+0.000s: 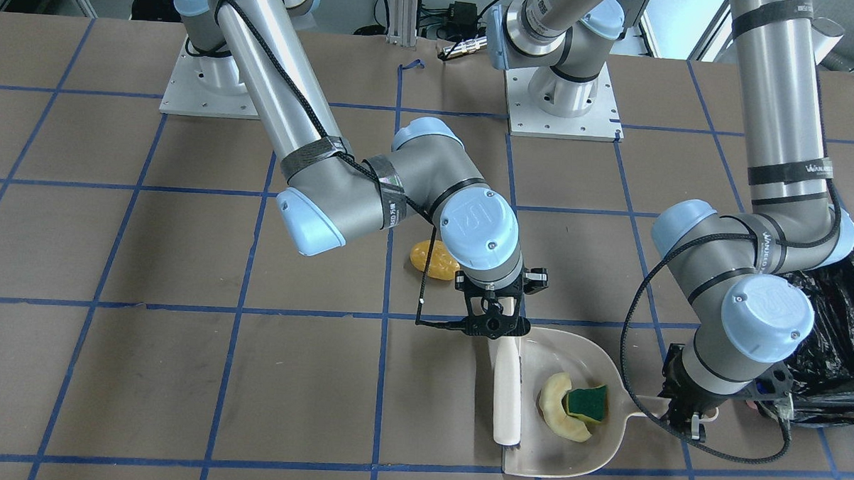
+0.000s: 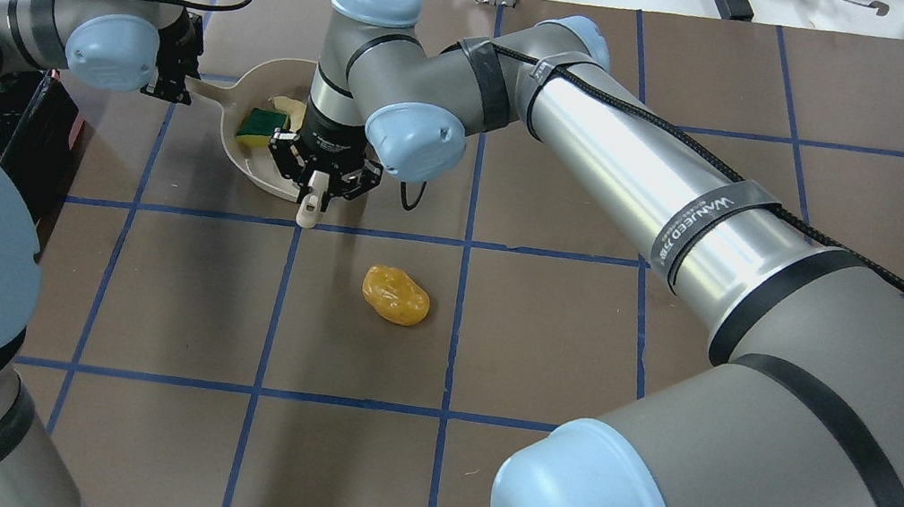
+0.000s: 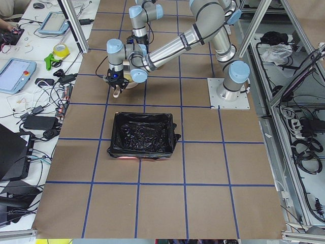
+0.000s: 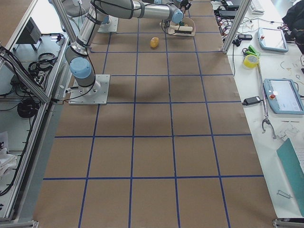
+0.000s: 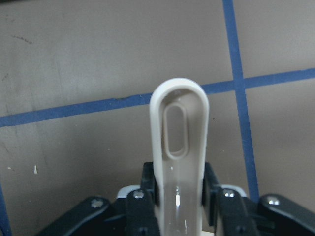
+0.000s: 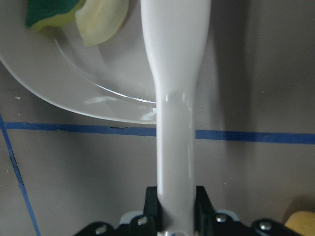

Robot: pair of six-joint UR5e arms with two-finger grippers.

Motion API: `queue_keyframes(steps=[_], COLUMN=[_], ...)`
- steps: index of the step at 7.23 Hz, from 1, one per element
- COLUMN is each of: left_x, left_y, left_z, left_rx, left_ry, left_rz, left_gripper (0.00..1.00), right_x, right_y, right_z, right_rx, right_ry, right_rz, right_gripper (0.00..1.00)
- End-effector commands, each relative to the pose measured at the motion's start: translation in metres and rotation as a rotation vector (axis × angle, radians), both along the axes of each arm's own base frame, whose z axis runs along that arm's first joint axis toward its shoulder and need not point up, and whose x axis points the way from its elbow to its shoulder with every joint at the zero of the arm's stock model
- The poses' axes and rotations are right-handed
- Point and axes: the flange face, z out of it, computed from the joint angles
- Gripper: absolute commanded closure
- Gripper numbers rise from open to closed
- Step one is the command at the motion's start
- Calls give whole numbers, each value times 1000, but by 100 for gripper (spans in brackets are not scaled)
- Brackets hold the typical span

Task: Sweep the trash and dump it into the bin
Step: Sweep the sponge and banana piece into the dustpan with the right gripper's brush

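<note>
A beige dustpan (image 1: 572, 359) lies on the table and holds the pale yellow crescent slice (image 1: 559, 411) and the green-and-yellow sponge piece (image 1: 587, 402). My left gripper (image 1: 683, 419) is shut on the dustpan's handle (image 5: 179, 137). My right gripper (image 1: 500, 335) is shut on a white brush (image 1: 507, 392), which lies along the pan's open edge. The orange-brown lump (image 1: 433, 258) sits on the table outside the pan, on the robot's side of the brush. The black-lined bin (image 1: 843, 333) stands beside my left arm.
Brown paper with blue tape lines covers the table (image 2: 550, 323). The bin also shows in the exterior left view (image 3: 142, 134), with a pink edge beneath the bag. Both arm bases (image 1: 560, 95) stand at the robot's side of the table.
</note>
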Motion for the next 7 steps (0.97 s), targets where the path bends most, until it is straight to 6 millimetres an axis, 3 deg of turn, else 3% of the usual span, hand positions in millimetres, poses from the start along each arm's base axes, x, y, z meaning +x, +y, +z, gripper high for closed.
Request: queue_keyframes(steps=[1,2,4,6,7], left_x=[-1,-2,-13,-20,-22], left_y=[5,14,43,81,99], left_z=[18,20,21,7,4], left_rx=[-16,-2,7,51,63], left_ry=[-10,-12,5,5,6], left_rz=[-18,-15,-19,-10,-3], left_gripper=[100,100,100,100,100], right_x=[-23,-48,-100,-151,-168], right_y=[-1,11,38,105,145], right_z=[24,48,84,97,89], right_rx=[-52,-34,38,72,75], right_ry=[134,262,349,361,365], right_rz=[26,55,53,23,-7], right_gripper=[93,93,94,94,96])
